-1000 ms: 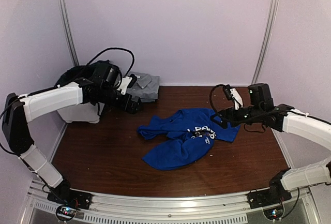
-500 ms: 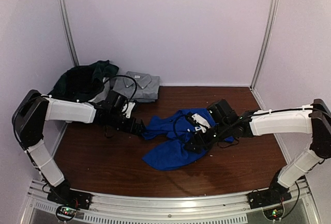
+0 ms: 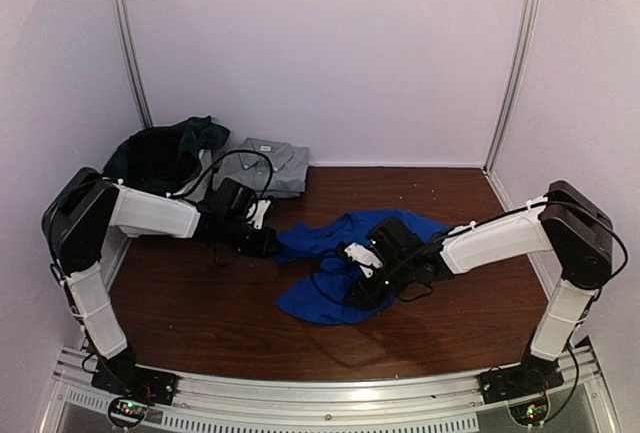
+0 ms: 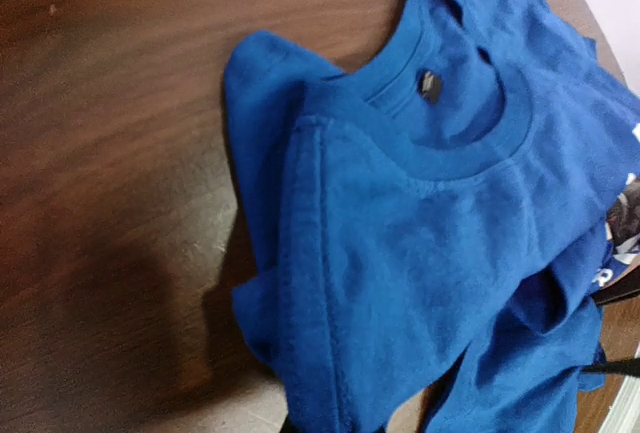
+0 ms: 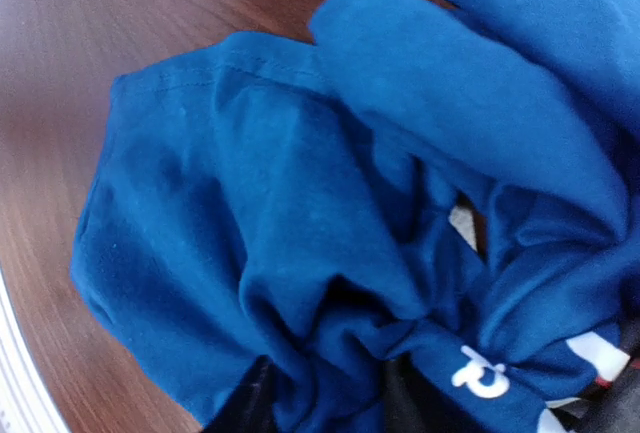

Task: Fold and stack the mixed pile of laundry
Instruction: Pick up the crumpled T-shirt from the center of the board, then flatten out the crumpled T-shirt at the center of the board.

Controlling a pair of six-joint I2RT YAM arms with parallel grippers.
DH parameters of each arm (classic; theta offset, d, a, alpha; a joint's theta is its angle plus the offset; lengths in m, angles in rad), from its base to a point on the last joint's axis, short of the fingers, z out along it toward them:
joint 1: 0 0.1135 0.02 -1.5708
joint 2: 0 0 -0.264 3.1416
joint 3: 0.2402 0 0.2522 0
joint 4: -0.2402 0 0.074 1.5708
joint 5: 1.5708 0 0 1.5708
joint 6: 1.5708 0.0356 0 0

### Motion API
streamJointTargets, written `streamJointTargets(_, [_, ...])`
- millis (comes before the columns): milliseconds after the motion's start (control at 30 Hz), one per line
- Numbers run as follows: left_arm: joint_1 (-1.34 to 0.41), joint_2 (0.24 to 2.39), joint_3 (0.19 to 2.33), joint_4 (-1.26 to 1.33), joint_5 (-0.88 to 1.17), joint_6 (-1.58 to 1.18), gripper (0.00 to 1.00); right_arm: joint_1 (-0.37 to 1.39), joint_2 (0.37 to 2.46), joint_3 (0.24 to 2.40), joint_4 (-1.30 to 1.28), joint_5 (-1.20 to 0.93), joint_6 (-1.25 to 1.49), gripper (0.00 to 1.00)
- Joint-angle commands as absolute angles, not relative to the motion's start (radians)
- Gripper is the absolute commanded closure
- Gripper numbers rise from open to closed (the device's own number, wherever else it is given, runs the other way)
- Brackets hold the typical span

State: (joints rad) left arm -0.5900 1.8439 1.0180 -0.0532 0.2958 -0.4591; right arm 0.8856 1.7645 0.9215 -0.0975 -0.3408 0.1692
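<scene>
The royal-blue T-shirt (image 3: 310, 303) lies crumpled near the middle of the table (image 3: 190, 303), a little toward the right edge, and both arms reach in low over it from opposite sides. None of it is flat: the body is heaped in folds and 1 sleeve is tucked under.

The left gripper (image 3: 266, 242) sits at the shirt's left end, toward the far-left corner of the table. Its jaws are closed, and its wrist camera shows a ridge of cloth below the collar (image 4: 470, 148) running down to where the fingers meet, so it appears to have pinched the shoulder edge. That end makes sense as an anchor, since the neckline tells which way the garment lies.

The right gripper (image 3: 358, 281) is down on the middle of the heap, nearer the table's front edge. In its own view the fingers (image 5: 243, 408) stand apart with a bunch of blue cloth between them, close to the white printed graphic (image 5: 478, 378) — whether they press on it yet I cannot tell.

With 2 holds on opposite parts of the shirt, the likely aim is to lift and pull it apart so it spreads flat before any fold. The grab in the middle may catch several layers at once, which would leave the shirt bunched.

At the far-left corner a grey shirt (image 3: 268, 165) lies already folded, and beside it a dark green garment (image 3: 165, 148) waits in a heap — so most of the task looks undone.
</scene>
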Motion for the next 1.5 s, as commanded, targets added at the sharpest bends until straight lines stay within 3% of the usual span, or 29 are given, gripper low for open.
streamJointTargets(0, [-0.574,1.665,1.030,-0.045,0.309,-0.467,1.00,0.890,1.720,0.941,-0.152,-0.190,0.172,0.83])
streamJointTargets(100, [-0.573,1.563,1.066,-0.115,0.308,-0.439,1.00,0.890,1.601,0.985,-0.201,-0.157,0.154,1.00])
streamJointTargets(300, [-0.575,1.323,1.148,-0.277,0.322,-0.350,1.00,0.876,1.303,1.093,-0.260,-0.082,0.122,1.00])
streamJointTargets(400, [-0.577,1.198,1.212,-0.340,0.236,-0.342,1.00,0.856,1.214,1.131,-0.285,-0.102,0.123,1.00])
streamJointTargets(533, [-0.572,1.153,1.367,-0.430,0.050,-0.394,1.00,0.855,1.225,1.171,-0.298,-0.244,0.120,1.00])
streamJointTargets(700, [-0.575,1.310,1.605,-0.348,0.136,-0.425,1.00,0.894,1.336,1.100,-0.106,-0.407,0.183,1.00])
streamJointTargets(733, [-0.587,1.363,1.670,-0.328,0.177,-0.433,1.00,0.904,1.358,1.081,-0.092,-0.433,0.189,0.98])
streamJointTargets(867, [-0.727,1.664,1.989,-0.306,0.310,-0.391,1.00,0.866,1.193,0.900,0.020,-0.374,0.277,0.38])
streamJointTargets(933, [-0.827,1.853,2.223,-0.409,0.315,-0.333,1.00,0.798,1.028,0.832,0.012,-0.279,0.307,0.33])
streamJointTargets(1033, [-0.939,2.147,2.533,-0.535,0.349,-0.293,1.00,0.706,0.823,0.785,-0.090,-0.138,0.335,0.35])
streamJointTargets(1067, [-0.960,2.223,2.594,-0.554,0.386,-0.292,0.96,0.692,0.762,0.772,-0.127,-0.096,0.340,0.37])
streamJointTargets(1167, [-0.984,2.308,2.594,-0.650,0.400,-0.252,0.37,0.659,0.639,0.743,-0.203,-0.006,0.358,0.37])
streamJointTargets(1200, [-0.985,2.289,2.545,-0.677,0.365,-0.226,0.27,0.651,0.629,0.738,-0.229,0.006,0.359,0.36])
streamJointTargets(1333, [-0.971,2.036,2.125,-0.590,0.182,-0.161,0.03,0.634,0.674,0.721,-0.260,0.012,0.341,0.34])
streamJointTargets(1467, [-0.832,1.778,1.729,-0.437,0.166,-0.262,0.03,0.624,0.797,0.718,-0.217,-0.031,0.301,0.37])
